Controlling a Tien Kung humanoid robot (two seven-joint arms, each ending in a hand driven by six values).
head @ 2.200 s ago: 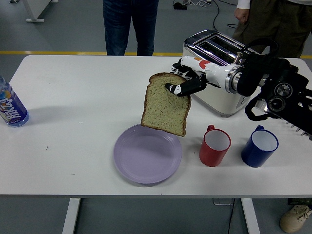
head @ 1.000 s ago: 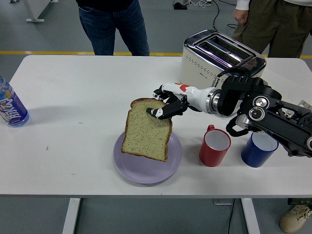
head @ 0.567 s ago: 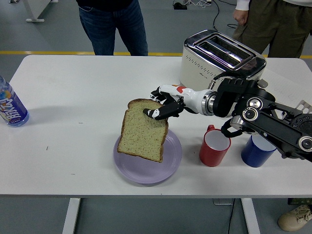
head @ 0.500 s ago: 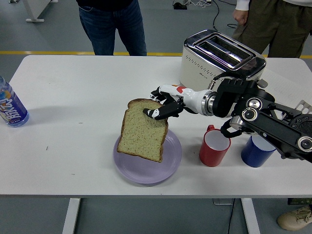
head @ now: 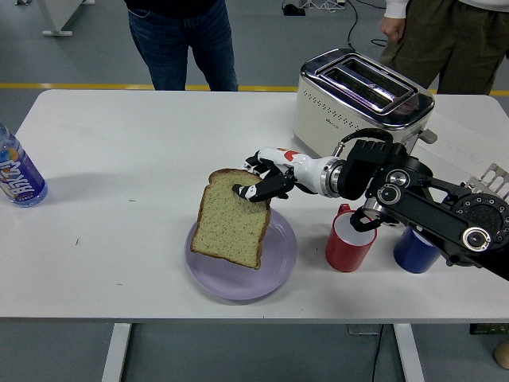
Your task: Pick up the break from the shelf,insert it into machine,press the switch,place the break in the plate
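A slice of brown bread (head: 231, 221) hangs tilted over the lilac plate (head: 279, 263), its lower edge close to or touching the plate. My right hand (head: 261, 180) is shut on the bread's top edge, the arm reaching in from the right. The silver toaster (head: 362, 105) stands at the back right with both slots empty. The left arm is out of view.
A red mug (head: 351, 239) and a blue mug (head: 416, 247) stand right of the plate, under my right forearm. A water bottle (head: 17, 177) sits at the left edge. Two people stand behind the table's far side.
My right hand has carried the bread from beside the toaster leftward and down until it hangs just over the plate. The person at the back has shifted left.
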